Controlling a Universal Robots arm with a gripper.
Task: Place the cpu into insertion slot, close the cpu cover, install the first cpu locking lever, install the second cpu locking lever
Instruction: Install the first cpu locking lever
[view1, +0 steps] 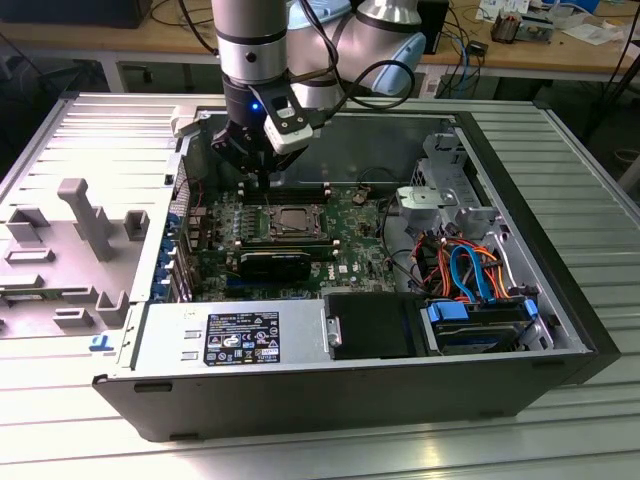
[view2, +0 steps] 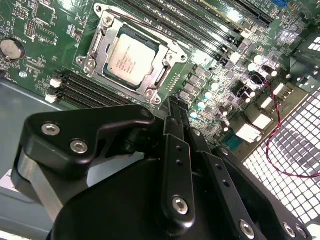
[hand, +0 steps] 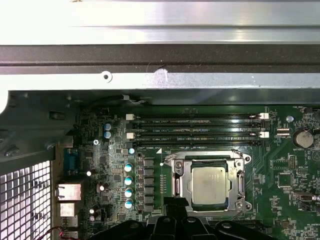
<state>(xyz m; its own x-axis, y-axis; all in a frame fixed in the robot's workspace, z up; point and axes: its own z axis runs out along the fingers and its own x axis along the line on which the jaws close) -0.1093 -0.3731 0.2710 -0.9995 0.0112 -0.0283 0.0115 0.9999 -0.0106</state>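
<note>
Detail: gripper (view1: 262, 178) w/ fingers pressed together, nothing between them, poised at far edge of the insertion slot (view2: 86, 61); contact w/ board can't be told. Inside the slot sits the cpu (hand: 210, 186), flat, silvery top up. Over it lies the cpu cover (hand: 239, 182), down, w/ chip showing through its window. Around the slot: green motherboard (hand: 280, 165); long memory slots (hand: 195, 127) just beside it on far side. All inside open pc case (view1: 300, 390) on slatted metal table (view1: 560, 170).
</note>
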